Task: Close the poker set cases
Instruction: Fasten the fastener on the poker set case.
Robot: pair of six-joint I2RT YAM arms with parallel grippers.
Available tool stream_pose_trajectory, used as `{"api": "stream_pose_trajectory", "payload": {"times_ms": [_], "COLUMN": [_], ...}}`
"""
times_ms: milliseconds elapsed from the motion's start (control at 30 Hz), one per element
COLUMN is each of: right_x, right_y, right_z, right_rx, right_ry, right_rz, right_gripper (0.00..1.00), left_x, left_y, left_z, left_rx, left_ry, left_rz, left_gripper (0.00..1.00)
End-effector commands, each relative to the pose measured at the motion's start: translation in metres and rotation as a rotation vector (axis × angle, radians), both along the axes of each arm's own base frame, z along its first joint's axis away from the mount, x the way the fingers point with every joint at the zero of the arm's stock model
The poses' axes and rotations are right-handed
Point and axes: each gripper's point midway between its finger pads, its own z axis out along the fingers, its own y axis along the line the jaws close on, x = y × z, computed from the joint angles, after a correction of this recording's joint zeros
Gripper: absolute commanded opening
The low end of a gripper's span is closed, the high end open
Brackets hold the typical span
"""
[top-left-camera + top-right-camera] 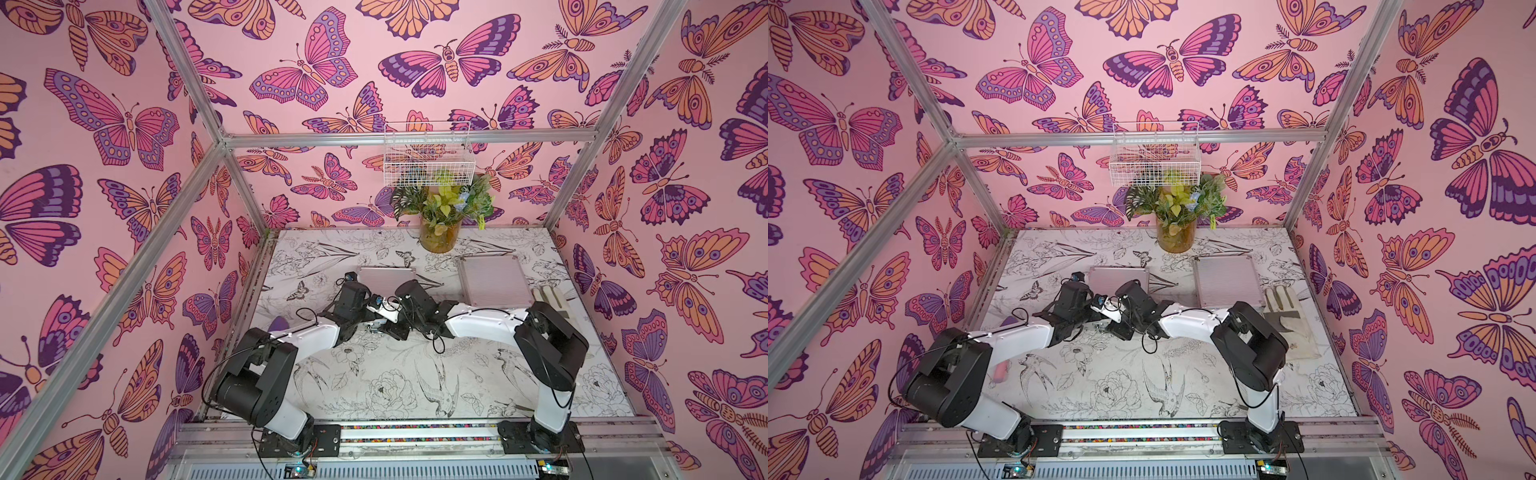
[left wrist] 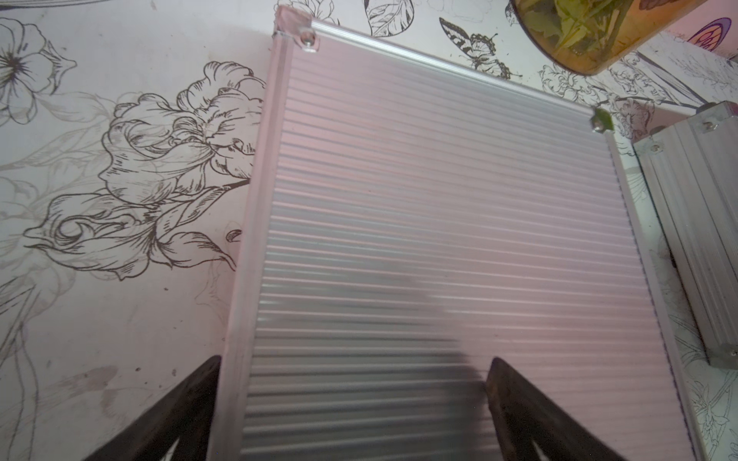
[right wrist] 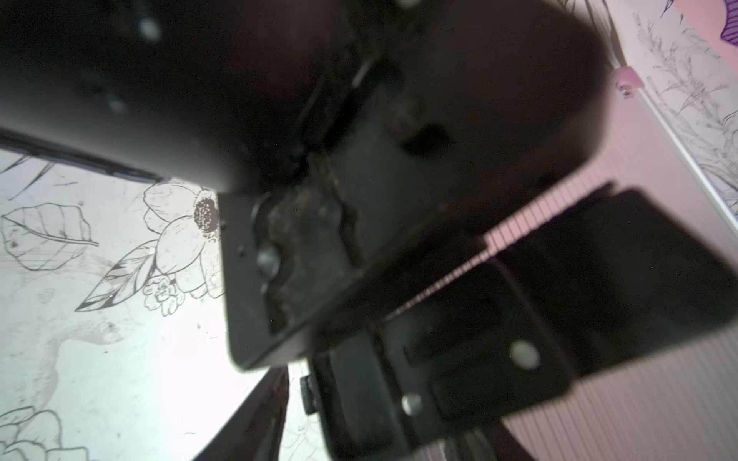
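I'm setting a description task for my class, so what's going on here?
The robot's left gripper hangs open over the ribbed lid of the left poker case, and its right arm reaches in beside it. The right poker case lies apart from both arms, near the vase. Both lids look down; the latches are not visible.

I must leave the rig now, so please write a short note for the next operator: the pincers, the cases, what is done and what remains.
Left pincer: open, holding nothing, above the left case.
Right pincer: close to the left arm at the same case. Its view is blocked, but it is part open.
Right case: lies flat and closed, with no arm at it.
Done: both cases look closed.
To do: no latches are visible, so check them on both cases.
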Motion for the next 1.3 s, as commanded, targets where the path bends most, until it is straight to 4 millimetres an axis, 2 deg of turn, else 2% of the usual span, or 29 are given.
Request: {"api": "stream_pose_trajectory", "payload": {"times_ms": [0, 133, 367, 967, 1133, 1167, 1267], "right_x": [-0.025, -0.024, -0.021, -0.033, -0.04, -0.041, -0.043], "right_y": [-0.031, -0.036, -0.041, -0.04, -0.035, -0.035, -0.031], "right_z": [-0.06, -0.068, -0.065, -0.073, -0.084, -0.087, -0.093], "right_rx": [-0.203, -0.257, -0.269, -0.365, -0.421, -0.435, -0.451], "right_ry": [0.085, 0.049, 0.023, -0.044, -0.058, -0.06, -0.065], "right_rz": [0.007, -0.005, -0.023, 0.07, 0.097, 0.102, 0.107], "right_gripper": [0.61, 0.61, 0.61, 0.62, 0.62, 0.66, 0.67], "left_x": [-0.068, -0.064, -0.056, -0.059, -0.059, -0.058, -0.058], "left_y": [0.033, 0.047, 0.062, 0.061, 0.061, 0.061, 0.061], "left_z": [-0.074, -0.071, -0.055, -0.061, -0.061, -0.06, -0.06], "left_rx": [0.169, 0.159, 0.116, 0.069, 0.069, 0.068, 0.065], "left_ry": [0.322, 0.306, 0.267, 0.293, 0.292, 0.288, 0.288], "left_rz": [-0.028, 0.027, 0.099, 0.109, 0.103, 0.103, 0.102], "left_gripper": [1.0, 1.0, 1.0, 0.99, 0.99, 1.0, 0.99]}}
